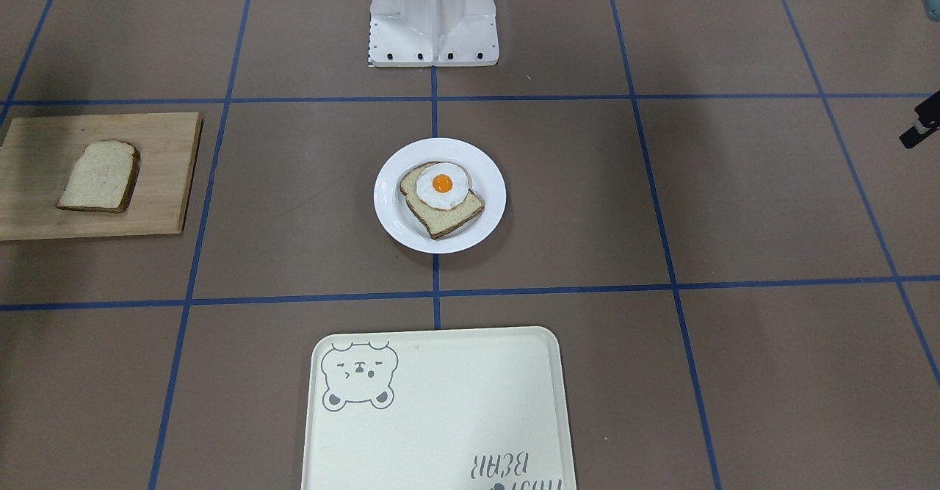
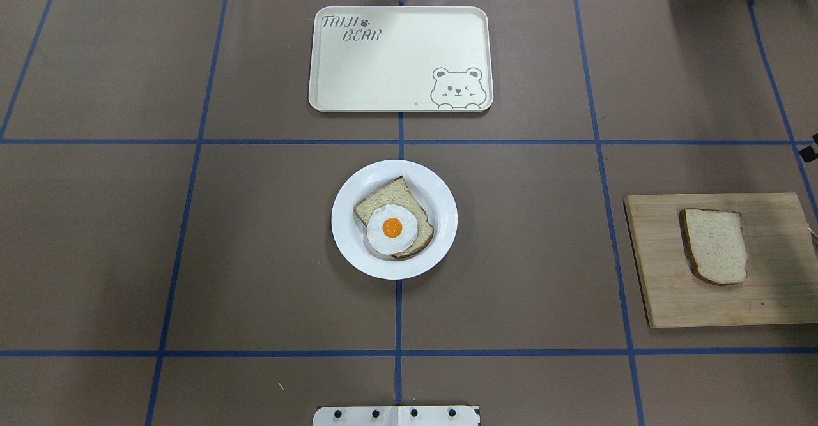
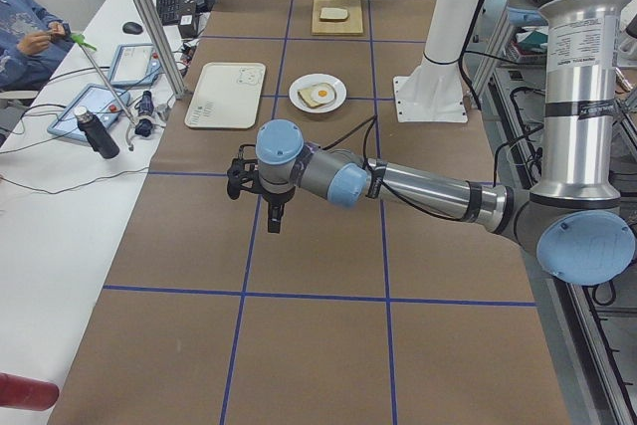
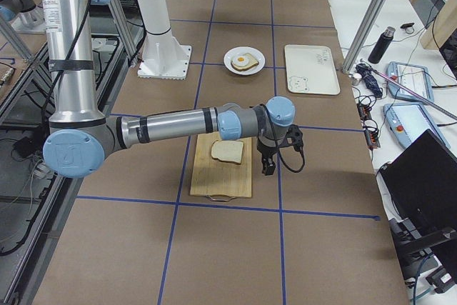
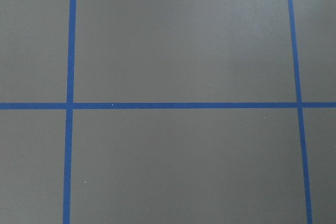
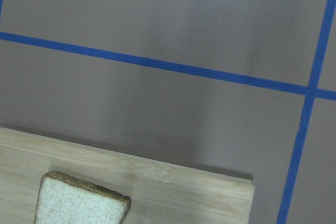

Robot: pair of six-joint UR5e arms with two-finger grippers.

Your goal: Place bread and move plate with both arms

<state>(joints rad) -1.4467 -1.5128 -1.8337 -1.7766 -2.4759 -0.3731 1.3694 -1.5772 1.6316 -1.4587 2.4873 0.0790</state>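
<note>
There's the bread (image 2: 714,246), lying flat on the wooden cutting board (image 2: 773,298), out on the robot's right side of the surface (image 2: 128,253), and nothing is touching it. Dead centre sits the plate (image 2: 445,215), white and glossy, carrying a second slice (image 2: 383,197) with a fried egg (image 2: 392,228) on top. Beyond the plate, on the side away from the robot, the cream tray (image 2: 396,62) with its bear drawing lies apart from it.

The right arm (image 4: 171,125) stretches out above the board. Its jaws point down just past the board's outer edge, beside the bread and clear of it. Its wrist camera catches a corner of the board and a bit of the slice. Jaws wide or narrow? I cannot tell from these angles.

The left arm (image 3: 428,191) reaches over the surface, well away from the plate, with its jaws hanging downward, and I cannot tell their spread either. Its wrist camera sees only brown surface and blue tape lines (image 5: 184,105).
</note>
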